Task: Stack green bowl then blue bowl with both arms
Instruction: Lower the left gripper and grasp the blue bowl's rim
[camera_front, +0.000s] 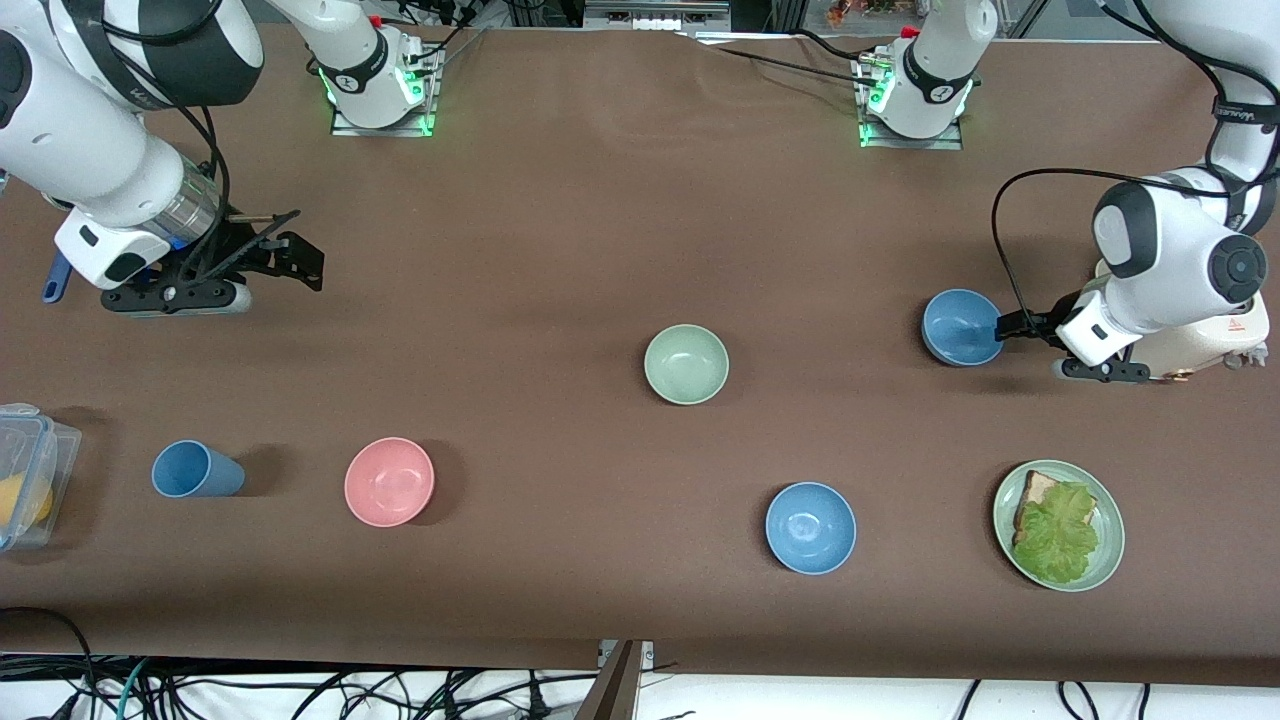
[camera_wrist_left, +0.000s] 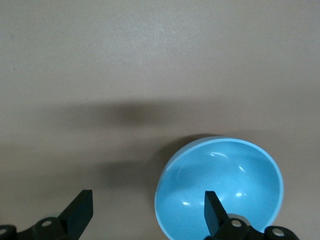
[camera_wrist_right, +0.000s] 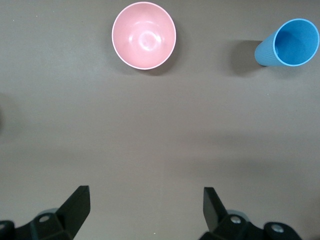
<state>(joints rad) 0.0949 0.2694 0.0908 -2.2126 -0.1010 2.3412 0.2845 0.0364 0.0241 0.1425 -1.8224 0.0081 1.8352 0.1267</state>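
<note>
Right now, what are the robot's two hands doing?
Left hand: open, one finger above the blue bowl.
Right hand: open, empty.

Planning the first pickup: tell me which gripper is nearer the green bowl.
Left. The left gripper is at the blue bowl, toward its own end from the green bowl; the right gripper waits much farther off.

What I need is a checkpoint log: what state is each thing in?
green bowl: upright, empty, unstacked.
blue bowl: upright, empty, on the table, not gripped.
left end effector: open, above the blue bowl's rim.
right end effector: open, empty, waiting over the table.
sky-blue bowl: upright, empty.
pink bowl: upright, empty.
blue cup: upright, empty.
green plate: holding bread and lettuce.
</note>
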